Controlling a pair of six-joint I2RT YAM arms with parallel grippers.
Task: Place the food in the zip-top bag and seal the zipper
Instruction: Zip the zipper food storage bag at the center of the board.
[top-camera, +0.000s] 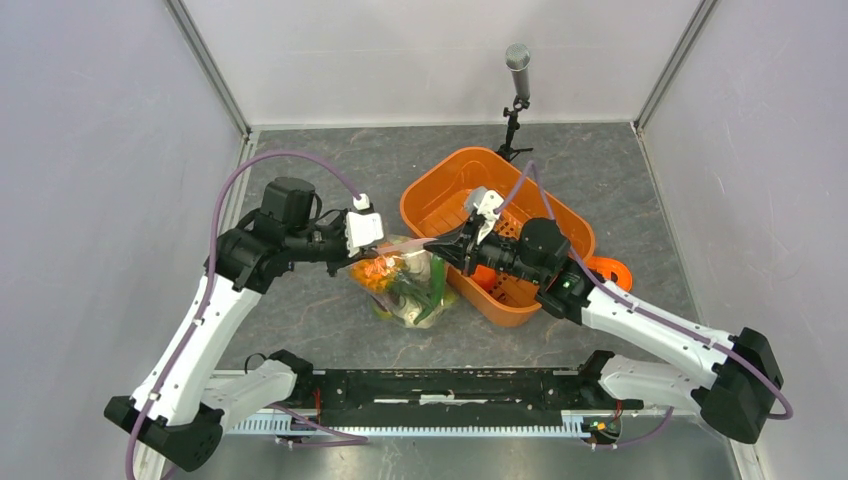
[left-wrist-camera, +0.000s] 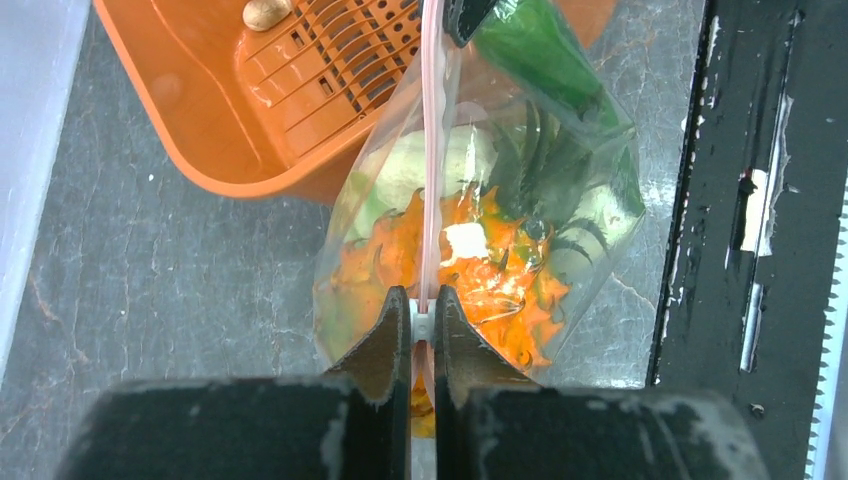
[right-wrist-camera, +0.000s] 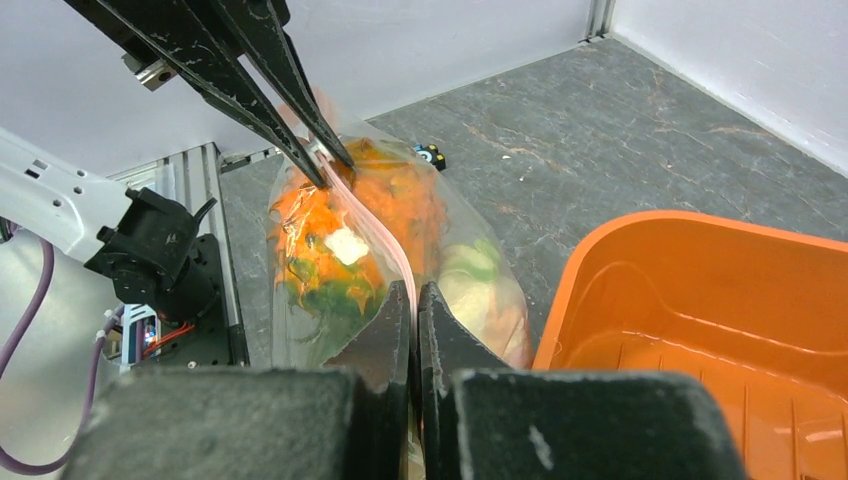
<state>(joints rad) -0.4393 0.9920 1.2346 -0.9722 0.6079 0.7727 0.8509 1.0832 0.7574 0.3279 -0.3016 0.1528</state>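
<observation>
The clear zip-top bag (top-camera: 405, 285) hangs between both grippers, left of the orange basket. Inside it show the orange pineapple (left-wrist-camera: 490, 270), pale cabbage (left-wrist-camera: 410, 170) and green leafy pieces (left-wrist-camera: 560, 170). The pink zipper (left-wrist-camera: 432, 150) runs taut along the bag's top. My left gripper (top-camera: 372, 252) is shut on the zipper's left end, on its small white slider (left-wrist-camera: 422, 324). My right gripper (top-camera: 432, 243) is shut on the zipper's right end (right-wrist-camera: 405, 285). The bag and food also show in the right wrist view (right-wrist-camera: 330, 250).
The orange slotted basket (top-camera: 440, 195) stands right of the bag, with a small tan piece (left-wrist-camera: 265, 12) and an orange piece (top-camera: 490, 280) inside. A microphone on a stand (top-camera: 517, 70) is at the back. A black rail (top-camera: 450, 390) runs along the near edge.
</observation>
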